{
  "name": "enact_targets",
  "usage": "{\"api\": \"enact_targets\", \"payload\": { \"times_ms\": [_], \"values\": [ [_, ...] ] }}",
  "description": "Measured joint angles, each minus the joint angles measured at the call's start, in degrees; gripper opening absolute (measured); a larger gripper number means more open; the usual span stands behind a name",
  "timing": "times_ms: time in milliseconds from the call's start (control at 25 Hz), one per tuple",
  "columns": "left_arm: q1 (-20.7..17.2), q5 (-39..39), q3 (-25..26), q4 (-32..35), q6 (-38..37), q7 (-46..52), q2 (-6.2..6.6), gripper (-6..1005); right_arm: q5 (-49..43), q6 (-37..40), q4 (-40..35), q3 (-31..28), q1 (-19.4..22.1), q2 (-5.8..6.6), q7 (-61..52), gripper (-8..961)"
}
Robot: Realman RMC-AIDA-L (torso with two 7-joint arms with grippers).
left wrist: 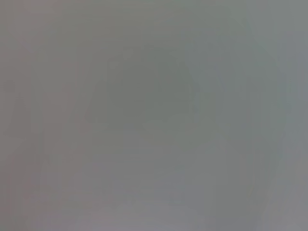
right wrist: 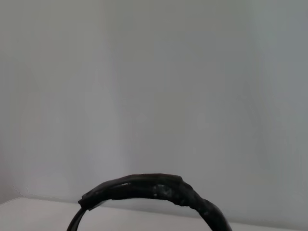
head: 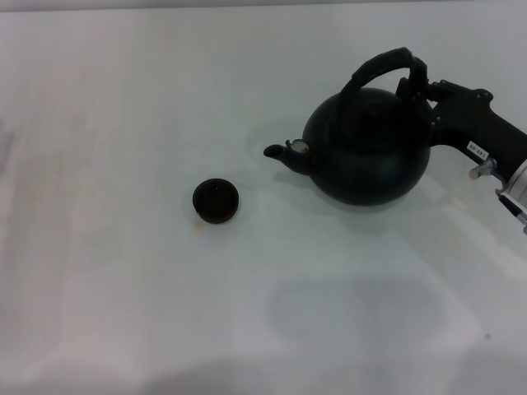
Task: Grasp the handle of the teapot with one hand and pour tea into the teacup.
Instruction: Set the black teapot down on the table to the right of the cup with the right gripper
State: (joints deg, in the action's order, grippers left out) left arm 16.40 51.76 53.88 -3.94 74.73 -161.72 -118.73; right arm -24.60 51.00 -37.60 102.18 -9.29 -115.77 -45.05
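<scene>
Right gripper [head: 417, 85] at 2 o'clock, closed on handle [head: 380, 66] of teapot [head: 368, 146]; pot upright just above table [head: 123, 313], spout pointing 9 o'clock. Teacup [head: 216, 201] well apart at pot's 8 o'clock. Left gripper unseen.

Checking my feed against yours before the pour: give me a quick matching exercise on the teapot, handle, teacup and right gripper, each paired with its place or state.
Things:
1. teapot
2. handle
3. teacup
4. right gripper

Places or states:
A. small and low, alone on the table, on the spout's side of the pot
B. arched over the pot's top
C. at the handle's right end
D. round black body, spout pointing to the robot's left

Pairs: 1-D, 2-B, 3-A, 4-C
</scene>
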Motion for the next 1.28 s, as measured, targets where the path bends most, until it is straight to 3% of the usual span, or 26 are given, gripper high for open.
{"api": "enact_targets", "payload": {
  "times_ms": [520, 1000, 1280],
  "values": [
    [0.21, 0.00, -0.01, -0.01, -0.39, 0.00, 0.08, 861, 0.10, 0.11, 4.29, -0.01, -2.07, 0.17, 0.20, 151],
    [0.21, 0.00, -0.01, -0.01, -0.38, 0.00, 0.17, 862, 0.09, 0.43, 4.51, -0.83, -0.91, 0.45, -0.13, 450],
    [0.21, 0.00, 0.00, -0.01, -0.37, 0.00, 0.21, 861, -0.29, 6.76, 5.35, -3.53, 2.03, 0.90, -2.62, 607]
  ]
}}
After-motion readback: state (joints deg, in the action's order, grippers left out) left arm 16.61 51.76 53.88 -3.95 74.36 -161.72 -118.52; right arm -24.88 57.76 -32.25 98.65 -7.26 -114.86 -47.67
